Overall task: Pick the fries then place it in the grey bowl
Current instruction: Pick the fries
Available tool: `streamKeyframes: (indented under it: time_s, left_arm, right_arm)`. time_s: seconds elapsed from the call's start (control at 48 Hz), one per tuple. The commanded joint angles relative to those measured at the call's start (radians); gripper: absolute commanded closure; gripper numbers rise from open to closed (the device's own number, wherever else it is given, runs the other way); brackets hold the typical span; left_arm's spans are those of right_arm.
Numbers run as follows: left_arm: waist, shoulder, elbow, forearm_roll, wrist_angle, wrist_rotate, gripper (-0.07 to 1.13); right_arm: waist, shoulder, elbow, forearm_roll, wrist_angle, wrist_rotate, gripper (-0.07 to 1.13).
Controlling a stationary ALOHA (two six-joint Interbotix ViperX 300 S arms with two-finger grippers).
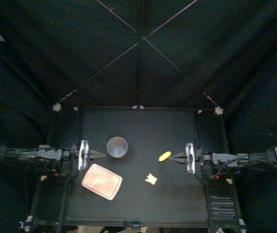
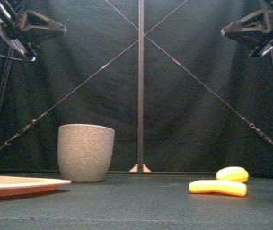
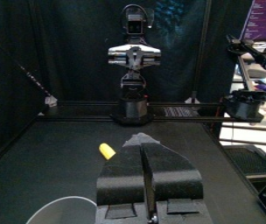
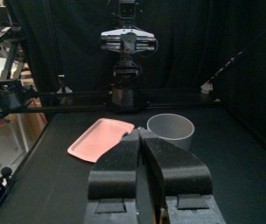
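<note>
Right now both arms hang high at their own sides of the tabletop [image 1: 178, 196], and nothing is in hand. The left gripper [image 3: 147, 145] has its jaws pressed together, and so does the right gripper [image 4: 143, 136]; neither pinches anything. The fries [image 1: 149, 178] lie flat on the right half toward the front edge, a small jagged yellow bunch. Behind them, near but apart, sits a second yellow toy [image 1: 163, 157], smooth and oblong. The grey bowl [image 1: 117, 145] stands upright left of centre toward the back, and the pink tray [image 1: 102, 180] lies in front of it with nothing on it.

To my eye the pick has not begun, and the right arm looks the nearer one for it. I can see 4 ways it could go wrong.

1. The 2 yellow toys sit close and look alike from above, so a careless descent could take the oblong one, or nudge it into the fries.
2. If the jaws come down closed, they would only shove the fries along the surface.
3. The fries lie low, so a shallow pinch may catch just a tip and drop it mid-carry. Too deep a pinch would scrape the tabletop.
4. The bowl has raised sides and a wide mouth. A low carry could clip its rim and tip it, and an off-centre release could bounce the fries onto the tray.
</note>
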Motion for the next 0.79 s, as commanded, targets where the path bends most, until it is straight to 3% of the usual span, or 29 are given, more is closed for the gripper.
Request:
streamKeyframes:
  time_s: [0.021,0.271,0.354,0.438,0.667,0.729,0.792]
  left_arm:
    - [0.011,0.031,-0.026,-0.002,-0.012,0.003,1.04]
    - [0.012,0.086,-0.031,0.000,-0.044,0.005,1.03]
    - [0.012,0.106,-0.035,0.002,-0.046,0.005,1.03]
    - [0.012,0.112,-0.038,0.005,-0.049,0.006,1.03]
    - [0.012,0.110,-0.040,0.005,-0.051,0.005,1.03]
    - [0.012,0.109,-0.040,0.005,-0.051,0.005,1.03]
    - [0.011,0.110,-0.041,0.005,-0.051,0.005,1.03]
  right_arm:
    - [-0.012,0.035,0.002,0.008,0.000,0.002,1.05]
    - [-0.103,0.258,-0.025,0.077,-0.002,0.005,1.01]
    - [-0.153,0.357,-0.057,0.129,-0.002,0.005,0.91]
    - [-0.181,0.428,-0.089,0.158,-0.002,0.000,0.74]
    - [-0.213,0.558,-0.178,0.170,-0.005,0.002,0.08]
    - [-0.215,0.586,-0.198,0.173,-0.006,0.005,-0.02]
    - [-0.210,0.612,-0.218,0.186,0.000,0.006,-0.03]
